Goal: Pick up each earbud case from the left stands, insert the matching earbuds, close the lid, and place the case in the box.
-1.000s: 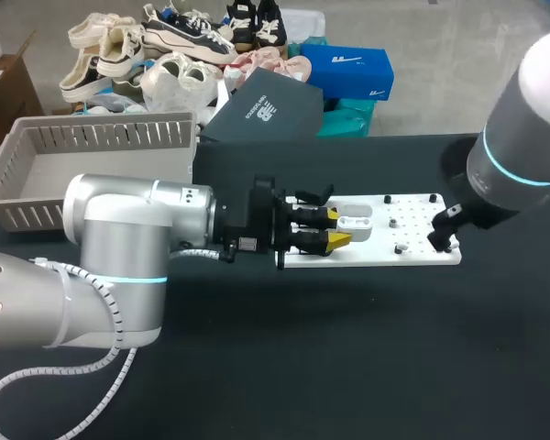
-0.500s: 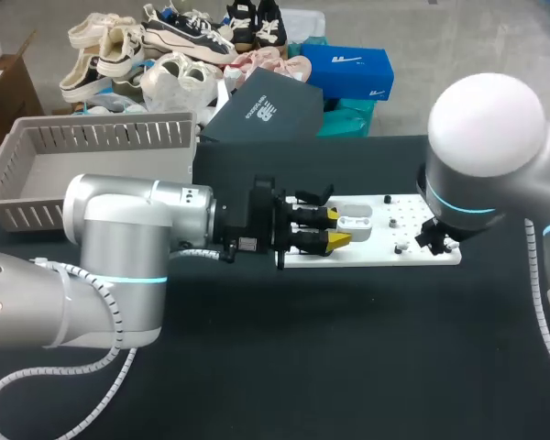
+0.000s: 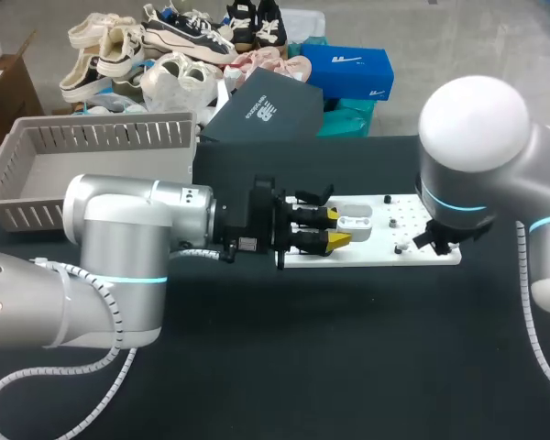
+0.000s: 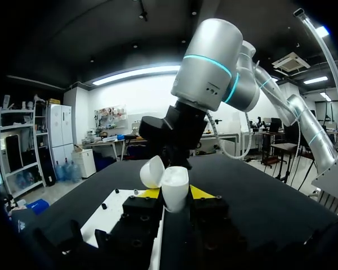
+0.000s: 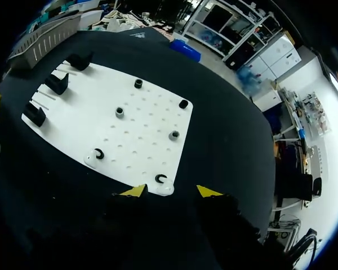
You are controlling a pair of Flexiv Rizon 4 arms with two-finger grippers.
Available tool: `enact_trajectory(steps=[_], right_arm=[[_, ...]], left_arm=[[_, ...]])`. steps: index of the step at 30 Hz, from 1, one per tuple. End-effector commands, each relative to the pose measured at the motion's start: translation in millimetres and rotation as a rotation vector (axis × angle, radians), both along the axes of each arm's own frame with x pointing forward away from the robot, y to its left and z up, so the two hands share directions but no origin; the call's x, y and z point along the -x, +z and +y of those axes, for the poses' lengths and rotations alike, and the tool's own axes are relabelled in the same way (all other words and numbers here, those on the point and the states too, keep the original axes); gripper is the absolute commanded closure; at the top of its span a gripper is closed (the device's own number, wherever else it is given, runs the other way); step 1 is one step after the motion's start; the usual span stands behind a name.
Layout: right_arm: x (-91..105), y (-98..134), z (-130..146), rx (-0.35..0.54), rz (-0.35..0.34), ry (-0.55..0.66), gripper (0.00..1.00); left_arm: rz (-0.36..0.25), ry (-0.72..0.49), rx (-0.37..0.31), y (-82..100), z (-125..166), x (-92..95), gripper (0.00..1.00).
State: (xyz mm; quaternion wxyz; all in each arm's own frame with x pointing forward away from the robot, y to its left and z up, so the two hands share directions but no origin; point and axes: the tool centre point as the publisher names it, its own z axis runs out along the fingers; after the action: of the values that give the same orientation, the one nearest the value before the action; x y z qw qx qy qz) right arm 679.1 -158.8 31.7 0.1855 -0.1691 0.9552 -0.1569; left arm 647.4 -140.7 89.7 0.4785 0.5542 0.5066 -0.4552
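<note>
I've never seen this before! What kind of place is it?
Probably a robot lab: a left arm and right arm at a black table, a white peg board, the left gripper shut on an open earbud case.

Board's left end: your left gripper (image 3: 339, 229) clamps the open white earbud case (image 4: 172, 185) over the white perforated board (image 3: 385, 249). The thick silver left arm (image 3: 137, 257) closes off the approach from that side.
Board's right end: the bulky white-and-grey right arm (image 3: 477, 165) hangs over it. The right gripper (image 5: 169, 191), fingers spread on nothing, hovers at the near corner.
Board surface: black stands (image 5: 56, 84) line one edge and small black pegs (image 5: 119, 112) dot the middle, with flat white gaps between them.
In front of the board: you have bare black tabletop (image 3: 348, 357) between the arms.
Far left: the grey slatted plastic basket (image 3: 92, 137) has its top open to you from above.
</note>
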Motion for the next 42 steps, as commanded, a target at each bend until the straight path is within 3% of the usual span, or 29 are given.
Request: enact_trajectory(steps=[1, 14, 26, 30, 42], right_arm=[[-2.7, -3, -1, -0.004, 0.008, -0.001, 0.51], [-5.7, -11, 0, -0.018, 0.033, 0.004, 0.62], [-7.2, -15, 1, -0.03, 0.054, 0.004, 0.63], [-7.8, -16, 2, -0.032, 0.057, 0.005, 0.71], [-7.3, -18, 2, -0.035, 0.065, 0.0, 0.7]], left_arm=[[-0.002, 0.005, 0.001, -0.2, 0, 1.7, 1.0], [-0.002, 0.005, 0.001, -0.2, 0, 1.7, 1.0], [-0.002, 0.005, 0.001, -0.2, 0, 1.7, 1.0], [-0.002, 0.005, 0.001, -0.2, 0, 1.7, 1.0], [-0.002, 0.005, 0.001, -0.2, 0, 1.7, 1.0]])
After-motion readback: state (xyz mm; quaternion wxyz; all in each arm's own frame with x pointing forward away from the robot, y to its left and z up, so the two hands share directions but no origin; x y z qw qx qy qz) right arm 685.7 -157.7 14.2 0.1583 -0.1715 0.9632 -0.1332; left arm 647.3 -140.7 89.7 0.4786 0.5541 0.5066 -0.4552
